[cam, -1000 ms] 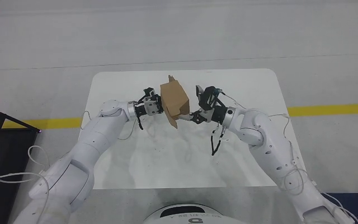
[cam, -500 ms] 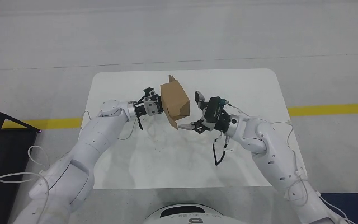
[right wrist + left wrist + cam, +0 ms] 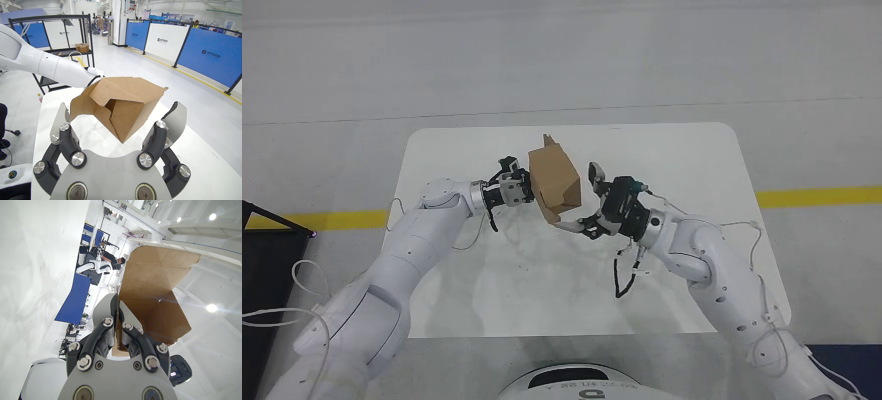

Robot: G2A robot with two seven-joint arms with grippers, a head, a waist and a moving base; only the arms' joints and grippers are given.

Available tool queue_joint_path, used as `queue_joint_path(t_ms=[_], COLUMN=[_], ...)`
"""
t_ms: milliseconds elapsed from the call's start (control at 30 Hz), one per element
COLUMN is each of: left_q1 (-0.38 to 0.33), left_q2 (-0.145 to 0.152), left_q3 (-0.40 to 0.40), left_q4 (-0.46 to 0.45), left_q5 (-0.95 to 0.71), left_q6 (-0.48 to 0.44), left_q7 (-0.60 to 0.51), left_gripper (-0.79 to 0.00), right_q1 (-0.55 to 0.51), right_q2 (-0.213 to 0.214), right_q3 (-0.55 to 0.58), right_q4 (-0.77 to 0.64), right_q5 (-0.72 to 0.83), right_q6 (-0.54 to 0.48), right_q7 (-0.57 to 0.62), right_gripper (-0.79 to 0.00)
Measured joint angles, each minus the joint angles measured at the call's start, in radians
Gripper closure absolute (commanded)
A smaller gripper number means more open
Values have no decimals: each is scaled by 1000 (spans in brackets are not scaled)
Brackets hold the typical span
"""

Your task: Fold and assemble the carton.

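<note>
- Left gripper (image 3: 117,303) jaws clamping the thin corrugated wall of carton (image 3: 554,180).
- Right gripper (image 3: 121,111) jaws gaping wide, just beside carton's lower corner.
- Brown boxy carton hanging tilted above smooth white tabletop (image 3: 682,160), long axis running near-to-far, flaps splaying.

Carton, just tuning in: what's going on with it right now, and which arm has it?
The left gripper is shut on one edge of the brown carton, holding it up above the white table. The carton is only partly formed, and its flaps are loose. The right gripper is open, its fingers spread either side of the carton's lower corner, not clamped on it.
</note>
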Motion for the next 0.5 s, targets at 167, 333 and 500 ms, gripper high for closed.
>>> queue_joint_path(t_ms=[167, 333, 500], left_q1=[0, 0, 0], left_q2=[0, 0, 0], left_q3=[0, 0, 0], left_q4=[0, 0, 0], left_q5=[0, 0, 0], left_q6=[0, 0, 0], left_q7=[0, 0, 0], left_gripper=[0, 0, 0], right_q1=[15, 30, 45], right_q2=[-5, -8, -12], right_q3=[-1, 7, 5], right_q4=[17, 39, 52], right_q5=[17, 52, 72], right_q6=[50, 72, 92], right_q7=[12, 23, 46], right_gripper=[-785, -785, -785])
